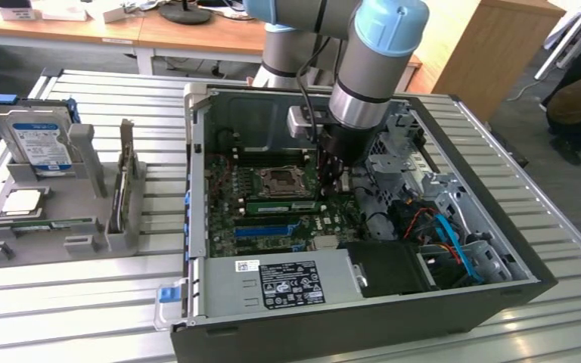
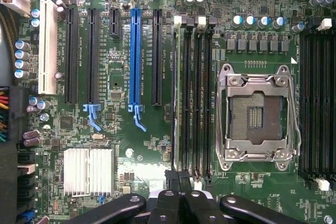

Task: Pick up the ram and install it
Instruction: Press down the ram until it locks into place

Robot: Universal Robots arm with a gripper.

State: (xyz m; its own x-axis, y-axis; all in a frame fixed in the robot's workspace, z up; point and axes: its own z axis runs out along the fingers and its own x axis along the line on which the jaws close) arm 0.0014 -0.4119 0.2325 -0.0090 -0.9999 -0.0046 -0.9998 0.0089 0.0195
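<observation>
Ram (image 2: 179,98) seated in slot just beyond closed jaws.

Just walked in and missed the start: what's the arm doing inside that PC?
The robot arm is reaching down into the open computer case. Its pincer is shut, over the memory slots beside the empty CPU socket. The ram appears to stand in the slot farthest from the socket, in line with the pincer. I can't tell whether it is fully seated, or whether the pincer grips it.

ram (image 2: 178,98) | slim green stick, on edge (dark chips) | beside CPU socket (image 2: 257,116)
</observation>
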